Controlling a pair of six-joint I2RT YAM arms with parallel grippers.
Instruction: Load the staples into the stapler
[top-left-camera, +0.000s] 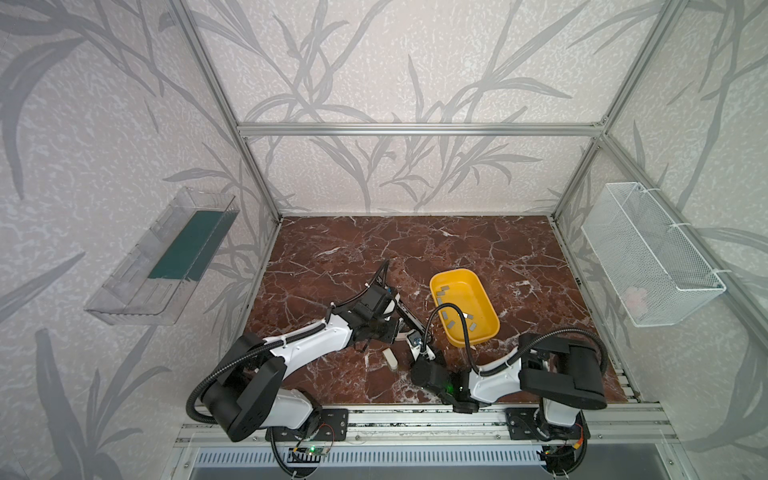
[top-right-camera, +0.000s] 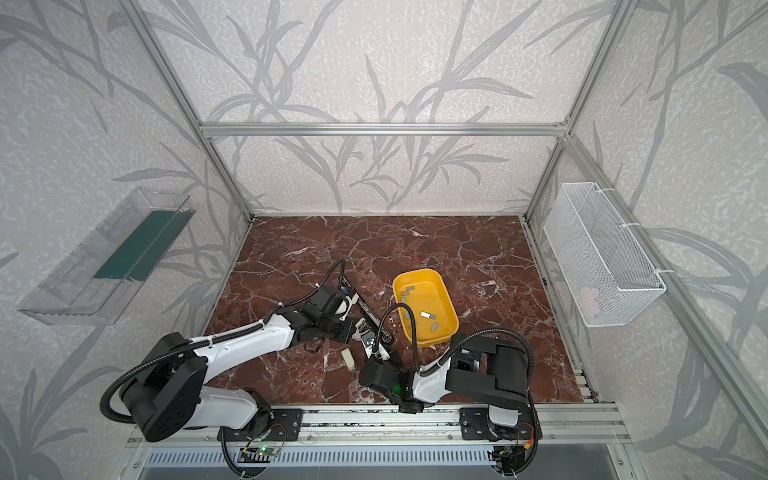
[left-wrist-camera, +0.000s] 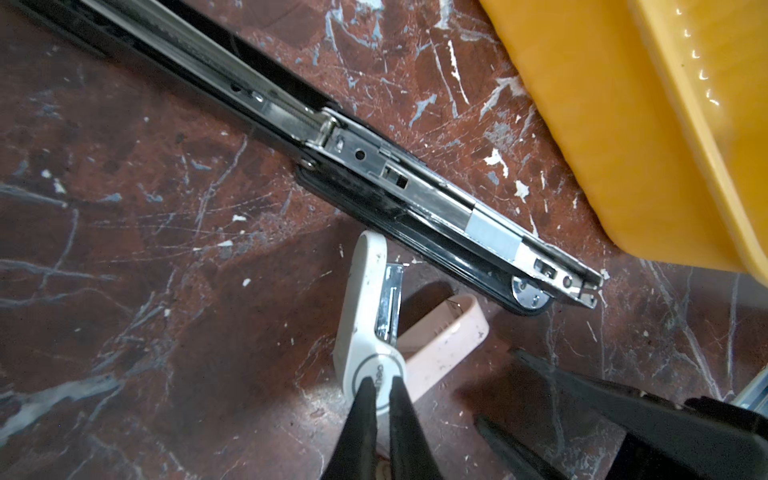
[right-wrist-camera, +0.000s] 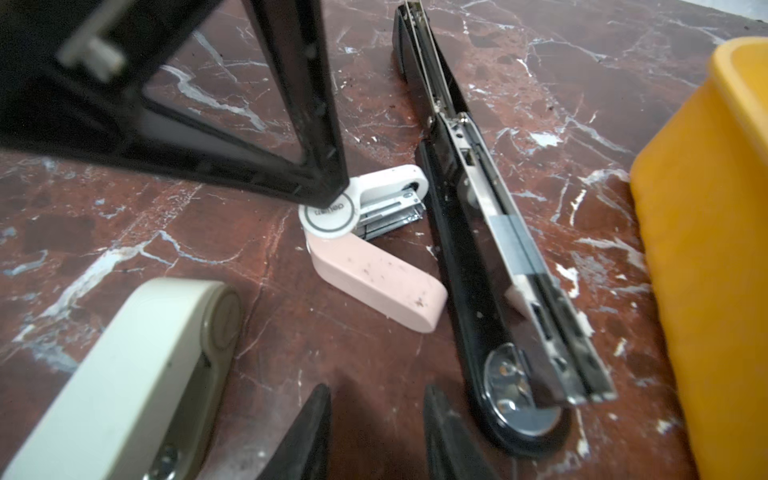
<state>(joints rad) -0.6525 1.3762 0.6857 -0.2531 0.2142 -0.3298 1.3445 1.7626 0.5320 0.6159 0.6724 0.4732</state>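
A long black stapler lies opened flat on the marble, next to the yellow tray. A grey strip of staples sits in its metal channel. Several loose staples lie in the tray. A small pink-and-white stapler stands open beside the black one. My left gripper is shut, its tips against the small stapler's round white hinge. My right gripper hovers low over bare marble, open and holding nothing, between a cream stapler and the black stapler's front end.
The cream stapler lies near the table's front. A clear bin hangs on the left wall and a white mesh basket on the right wall. Aluminium frame posts stand at the table's corners.
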